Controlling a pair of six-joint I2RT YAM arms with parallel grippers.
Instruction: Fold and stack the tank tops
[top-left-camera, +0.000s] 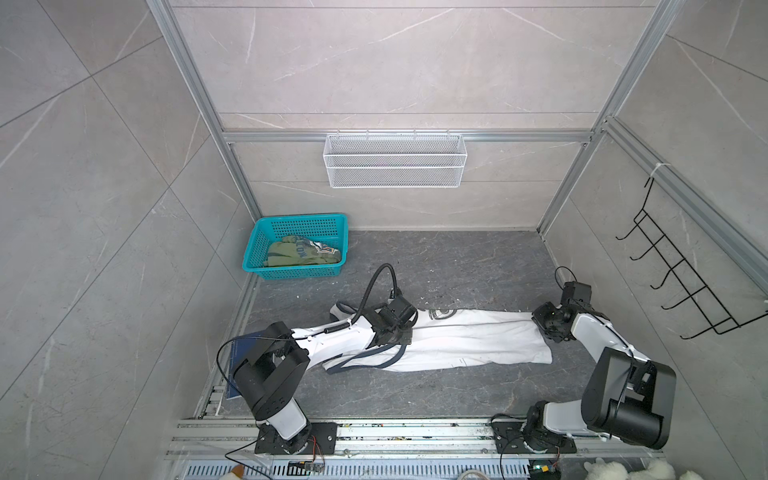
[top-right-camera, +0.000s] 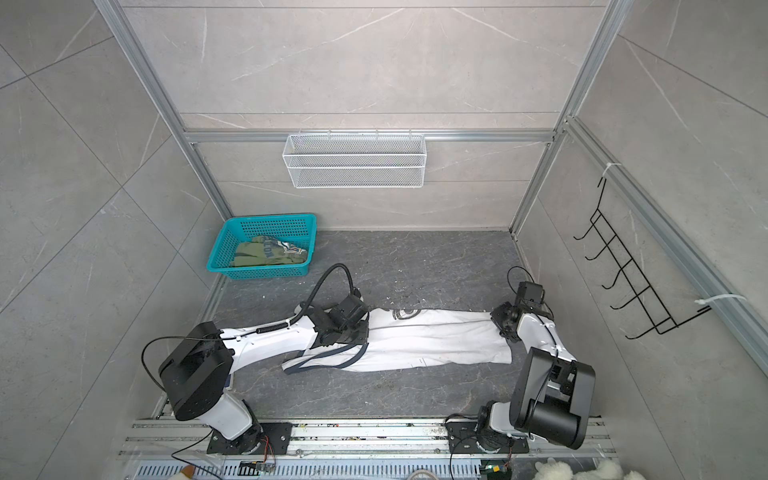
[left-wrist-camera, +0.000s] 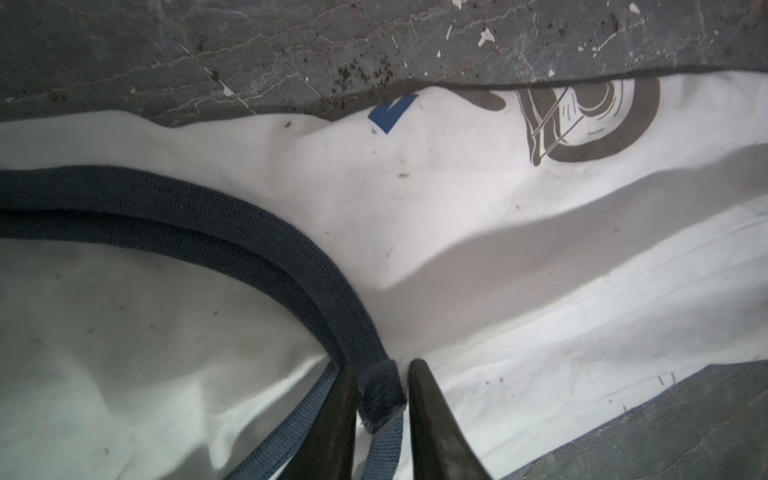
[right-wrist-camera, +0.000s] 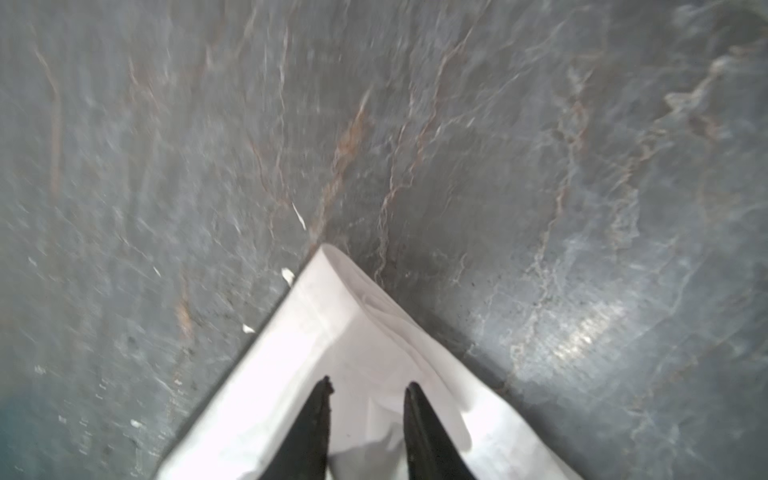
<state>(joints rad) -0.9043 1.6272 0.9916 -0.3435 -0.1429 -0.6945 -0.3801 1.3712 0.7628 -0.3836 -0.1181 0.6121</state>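
Note:
The white tank top with navy trim (top-left-camera: 465, 338) (top-right-camera: 419, 338) lies folded lengthwise into a long strip on the dark floor in both top views. My left gripper (top-left-camera: 395, 334) (left-wrist-camera: 382, 370) is low over its strap end. Its fingers stand a little apart, with a bunched piece of navy trim (left-wrist-camera: 380, 395) lying between them. My right gripper (top-left-camera: 545, 329) (right-wrist-camera: 368, 380) is open over the hem corner (right-wrist-camera: 332, 291), and its fingertips rest on the white cloth. The olive green tank top (top-left-camera: 299, 254) (top-right-camera: 266, 254) lies crumpled in the teal basket (top-left-camera: 303, 217).
A white wire basket (top-left-camera: 395, 160) hangs on the back wall. A black hook rack (top-left-camera: 681, 274) is on the right wall. A dark blue book (top-left-camera: 237, 365) lies at the left under my left arm. Metal rails run along the front.

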